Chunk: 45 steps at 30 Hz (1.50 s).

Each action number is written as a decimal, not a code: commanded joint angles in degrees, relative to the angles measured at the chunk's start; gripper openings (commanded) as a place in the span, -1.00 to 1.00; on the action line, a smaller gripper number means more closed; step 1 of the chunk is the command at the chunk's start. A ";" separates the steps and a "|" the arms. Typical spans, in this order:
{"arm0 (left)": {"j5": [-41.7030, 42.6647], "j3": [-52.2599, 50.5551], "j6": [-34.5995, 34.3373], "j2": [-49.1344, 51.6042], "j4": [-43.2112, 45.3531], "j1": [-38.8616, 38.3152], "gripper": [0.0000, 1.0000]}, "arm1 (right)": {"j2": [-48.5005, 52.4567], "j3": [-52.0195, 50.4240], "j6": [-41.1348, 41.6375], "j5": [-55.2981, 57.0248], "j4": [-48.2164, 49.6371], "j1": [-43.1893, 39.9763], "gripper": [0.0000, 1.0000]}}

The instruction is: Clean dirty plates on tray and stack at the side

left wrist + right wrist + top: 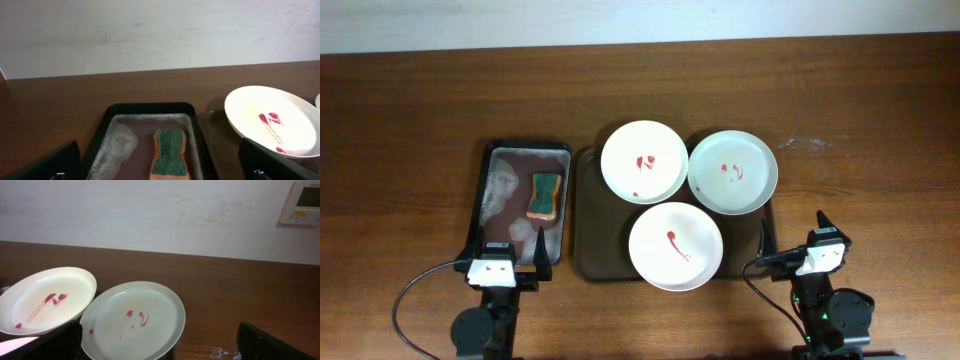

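Likely opening step: fetching rectangular green-topped orange foam sponge [545, 195], just ahead of left pincer [512, 242]. Both spread wide, empty, right pincer [793, 235] included. Next: reach forward, clench.

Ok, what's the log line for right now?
plates: three, dirty, on tray | sponge: in soapy pan | left hand: open | right hand: open

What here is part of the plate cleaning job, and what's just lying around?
Part of the job: back left plate, back right plate, front plate, brown tray, sponge, soapy water pan.
Just there: wall control panel, white tabletop smudge.
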 commanded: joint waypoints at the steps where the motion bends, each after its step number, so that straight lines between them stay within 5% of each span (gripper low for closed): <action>1: -0.42 -0.28 0.90 -0.42 -0.13 -0.24 0.99 | -0.22 -0.31 -0.20 -0.52 -0.24 -0.20 0.97; 27: -0.42 -0.09 0.87 -0.42 -0.39 -0.24 0.99 | -0.22 -0.20 -0.11 -0.55 -0.28 -0.20 0.97; 34: -0.42 2.54 0.87 1.81 -5.55 -0.24 0.99 | 0.42 5.84 1.14 -0.55 -10.16 -0.22 0.97; 40: -0.42 10.86 0.90 8.41 -12.39 -0.24 0.99 | 8.55 12.76 1.16 -0.57 -14.27 -0.20 0.97; 45: -0.42 22.34 0.90 22.77 -18.14 -0.24 0.99 | 28.13 25.46 1.14 -2.99 -20.17 -0.20 0.97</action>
